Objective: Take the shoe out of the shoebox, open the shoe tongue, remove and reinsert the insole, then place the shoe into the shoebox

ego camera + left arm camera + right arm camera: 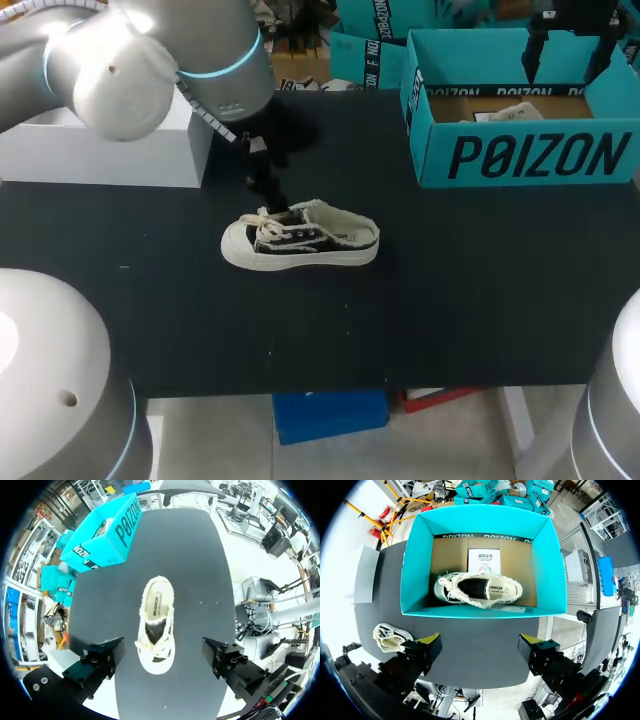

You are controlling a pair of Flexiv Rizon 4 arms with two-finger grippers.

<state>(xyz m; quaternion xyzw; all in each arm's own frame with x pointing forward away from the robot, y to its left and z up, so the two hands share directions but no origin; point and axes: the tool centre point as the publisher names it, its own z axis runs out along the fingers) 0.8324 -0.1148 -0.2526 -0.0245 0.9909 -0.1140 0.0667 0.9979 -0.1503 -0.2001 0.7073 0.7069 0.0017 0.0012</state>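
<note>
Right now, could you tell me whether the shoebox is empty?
Not empty. The shoebox holds one shoe resting on its floor; a second shoe stands outside on the table.

Robotics lab, two grey robot arms [120, 70] over a black worktable [480, 300], teal shoebox [520, 160] on it

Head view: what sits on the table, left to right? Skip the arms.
white block → shoe, lying on the dark tabletop → teal shoebox
</note>
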